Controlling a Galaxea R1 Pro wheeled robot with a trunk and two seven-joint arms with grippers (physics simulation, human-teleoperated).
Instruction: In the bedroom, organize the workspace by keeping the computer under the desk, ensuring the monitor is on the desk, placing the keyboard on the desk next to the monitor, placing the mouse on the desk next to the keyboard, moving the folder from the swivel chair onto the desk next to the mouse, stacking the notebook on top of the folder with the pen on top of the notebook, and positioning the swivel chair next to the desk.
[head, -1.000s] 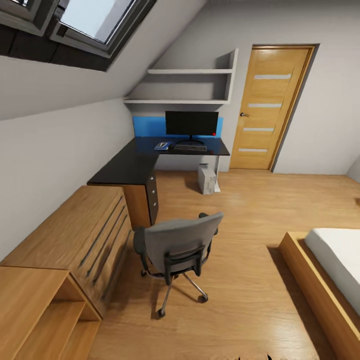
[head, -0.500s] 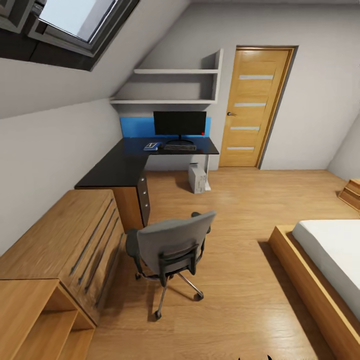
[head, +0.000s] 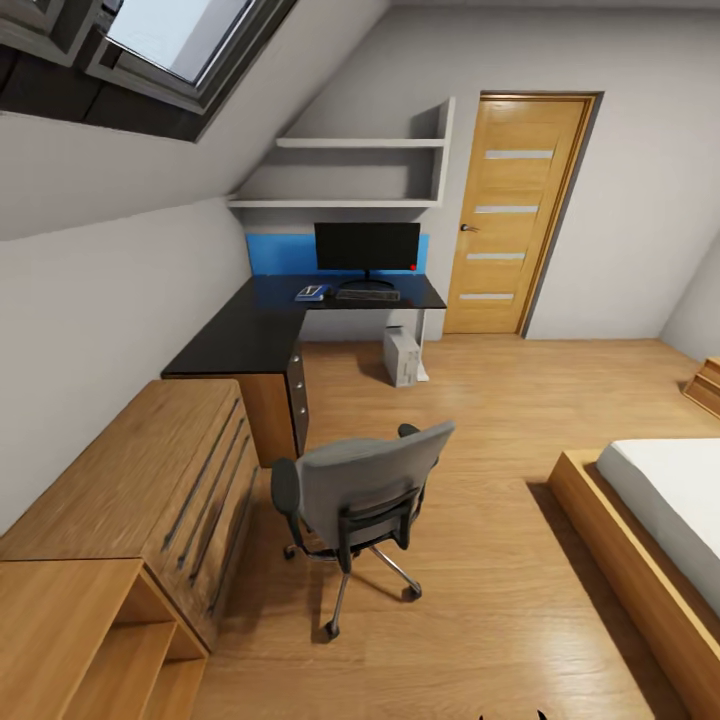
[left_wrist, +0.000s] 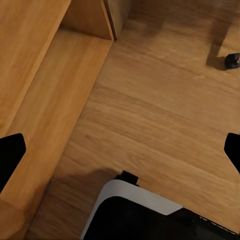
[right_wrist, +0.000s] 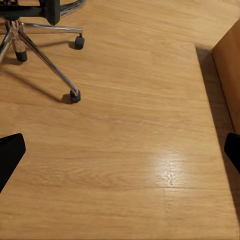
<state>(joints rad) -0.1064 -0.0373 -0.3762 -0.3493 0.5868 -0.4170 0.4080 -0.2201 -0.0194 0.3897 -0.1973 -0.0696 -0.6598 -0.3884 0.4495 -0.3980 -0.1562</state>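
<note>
The monitor (head: 367, 247) stands at the desk's (head: 250, 335) far edge with the keyboard (head: 367, 295) before it; the computer (head: 402, 356) sits underneath; the chair (head: 362, 496) stands apart on the floor (head: 480, 420); both grippers (left_wrist: 120, 155) (right_wrist: 120, 152) have their jaws spread, holding nothing.

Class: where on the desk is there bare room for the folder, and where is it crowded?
The desk is bare along its near wing above the drawers. It is crowded under the monitor, where the keyboard and a small blue item sit.
</note>
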